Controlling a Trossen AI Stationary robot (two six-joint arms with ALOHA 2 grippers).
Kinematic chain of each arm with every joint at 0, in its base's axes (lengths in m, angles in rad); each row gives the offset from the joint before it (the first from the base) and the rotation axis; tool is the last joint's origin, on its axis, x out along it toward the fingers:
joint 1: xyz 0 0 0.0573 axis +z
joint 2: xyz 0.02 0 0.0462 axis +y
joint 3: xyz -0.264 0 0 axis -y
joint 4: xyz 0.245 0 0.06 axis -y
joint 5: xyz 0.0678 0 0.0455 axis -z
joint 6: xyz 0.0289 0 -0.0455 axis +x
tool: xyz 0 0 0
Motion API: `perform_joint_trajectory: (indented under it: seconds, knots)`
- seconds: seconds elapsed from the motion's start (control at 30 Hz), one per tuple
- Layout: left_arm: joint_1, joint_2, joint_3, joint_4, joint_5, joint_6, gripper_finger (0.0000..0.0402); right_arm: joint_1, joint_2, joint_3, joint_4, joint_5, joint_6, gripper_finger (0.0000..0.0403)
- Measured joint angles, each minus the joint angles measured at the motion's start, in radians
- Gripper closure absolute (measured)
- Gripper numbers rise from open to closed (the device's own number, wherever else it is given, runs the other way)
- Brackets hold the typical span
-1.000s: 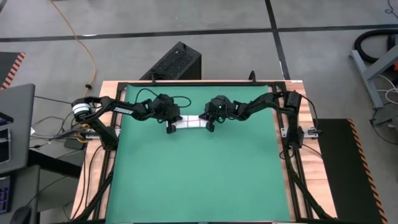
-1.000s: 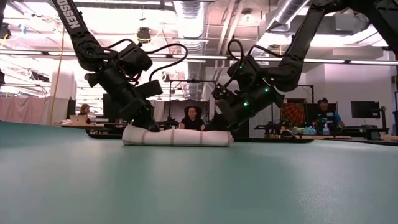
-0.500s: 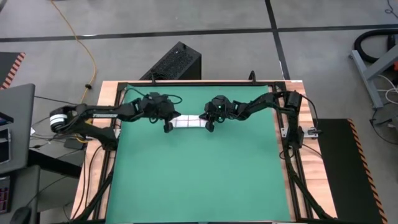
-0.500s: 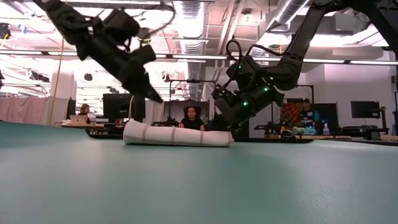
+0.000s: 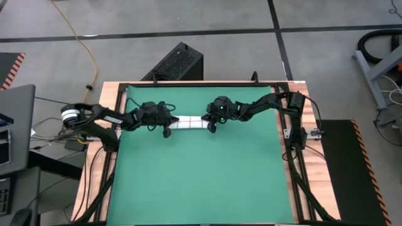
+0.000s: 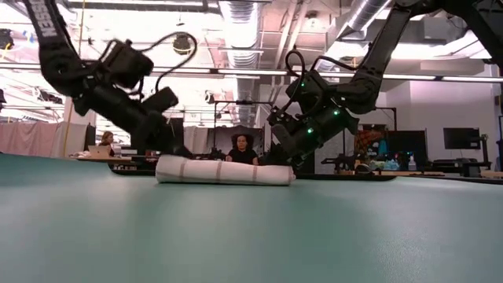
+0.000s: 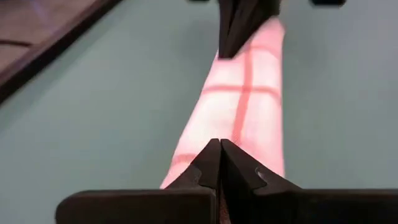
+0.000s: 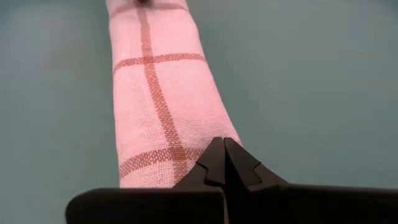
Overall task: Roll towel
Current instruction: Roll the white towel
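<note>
Green mat (image 5: pixel 201 169) carries the rolled white red-checked cloth towel (image 5: pixel 186 123) near its far edge; left gripper (image 5: pixel 166 132) and right gripper (image 5: pixel 212 129), both pinched closed and empty, should press its ends evenly

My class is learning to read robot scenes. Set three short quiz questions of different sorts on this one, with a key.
1. True or false: the towel lies rolled on the green mat.
2. Which gripper is at the roll's right end in the high view? A) left B) right
3. Fill in: both grippers' jaws are ____.

Key: 1 true. 2 B, the right gripper; the left gripper is at the other end. 3 shut.
</note>
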Motion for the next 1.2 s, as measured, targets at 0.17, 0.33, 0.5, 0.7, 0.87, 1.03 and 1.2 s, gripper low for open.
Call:
perform_joint_trajectory:
  seconds: [0.17,0.33,0.5,0.7,0.87,1.03,1.2]
  knots:
    - [0.008,0.122,0.002,0.060,-0.022,0.002,0.0401,0.001,0.000,0.000,-0.003,-0.002,0.000,0.0391]
    - [0.022,0.215,0.004,0.084,-0.086,-0.036,0.0401,0.001,0.001,-0.001,-0.004,-0.014,0.000,0.0391]
    - [0.024,0.239,0.006,0.074,-0.109,-0.092,0.0401,-0.009,-0.007,-0.002,-0.011,-0.022,0.005,0.0391]
    - [0.015,0.239,0.008,0.047,-0.126,-0.155,0.0401,-0.013,-0.036,-0.005,-0.014,-0.029,0.018,0.0391]
    - [-0.010,0.241,0.007,0.057,-0.144,-0.193,0.0401,0.029,-0.129,-0.008,0.038,-0.002,-0.005,0.0391]
    - [-0.051,0.243,0.016,0.049,-0.179,-0.235,0.0401,0.093,-0.137,-0.020,0.139,0.057,-0.030,0.0393]
    - [-0.108,0.244,0.016,0.047,-0.227,-0.297,0.0401,0.141,-0.088,-0.063,0.312,0.111,-0.018,0.0397]
